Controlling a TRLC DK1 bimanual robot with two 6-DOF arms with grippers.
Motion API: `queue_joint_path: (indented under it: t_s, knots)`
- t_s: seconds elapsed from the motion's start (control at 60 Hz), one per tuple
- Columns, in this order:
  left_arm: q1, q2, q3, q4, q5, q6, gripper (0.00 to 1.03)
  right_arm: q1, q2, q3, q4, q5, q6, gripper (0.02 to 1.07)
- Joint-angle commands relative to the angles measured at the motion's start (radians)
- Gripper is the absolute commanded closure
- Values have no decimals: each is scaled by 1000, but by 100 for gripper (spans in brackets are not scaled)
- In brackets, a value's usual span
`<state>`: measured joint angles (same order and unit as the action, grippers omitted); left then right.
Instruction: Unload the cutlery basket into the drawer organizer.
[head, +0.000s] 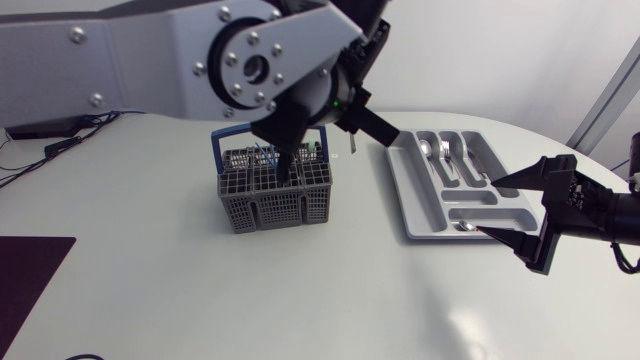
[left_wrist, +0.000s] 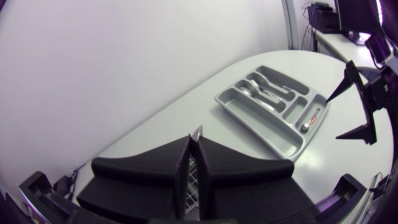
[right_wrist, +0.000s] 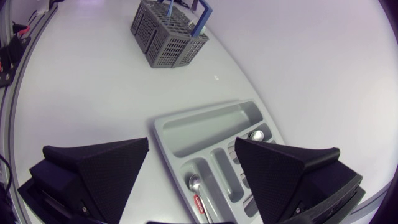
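Head view: the left gripper (head: 290, 165) is raised above the basket (head: 262, 205), its fingers pressed together on a silver utensil (left_wrist: 198, 132). The right gripper (head: 492, 207) hangs spread wide over the organizer (head: 412, 195), which holds spoons (head: 447, 155).

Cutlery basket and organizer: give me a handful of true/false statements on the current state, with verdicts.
1. The cutlery basket stands upright, apart from the drawer organizer. True.
2. The right jaws are shut on a spoon. False: they stand wide open and empty at the organizer's edge.
3. The organizer holds nothing yet. False: spoons already lie in its compartments.
4. The left jaws are raised above the basket, closed on a thin silver piece. True.
5. The basket's handle is red. False: it is blue.
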<state>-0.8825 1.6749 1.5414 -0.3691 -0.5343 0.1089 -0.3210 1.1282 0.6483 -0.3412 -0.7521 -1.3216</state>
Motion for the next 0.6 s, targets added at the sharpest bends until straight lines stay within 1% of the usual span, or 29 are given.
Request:
queue_joint_path:
  t_s: [0.0, 0.067, 0.133, 0.183, 0.233, 0.3, 0.383, 0.533, 0.583]
  knots:
    - [53, -14, -27, -17, 85, -97, 100, 68, -90, -70, 54, 5, 191, 7]
    - [79, -6, -29, -22, 169, -129, 100, 132, -143, -95, 108, 36, 308, 13]
    - [108, 3, -29, -37, 258, -161, 100, 201, -177, -102, 133, 68, 398, 15]
    - [116, 16, -26, -40, 280, -172, 100, 252, -186, -102, 160, 100, 469, 15]
    - [131, 25, -23, -53, 347, -190, 100, 312, -188, -102, 200, 151, 533, 15]
    - [140, 36, -23, -53, 399, -209, 100, 385, -186, -108, 249, 214, 588, 20]
    - [143, 49, -24, -53, 448, -221, 100, 464, -165, -110, 330, 289, 674, 22]
    - [137, 68, -20, -51, 482, -235, 99, 556, -123, -101, 441, 384, 772, 22]
    - [137, 71, -18, -50, 501, -239, 99, 577, -104, -93, 465, 408, 795, 27]
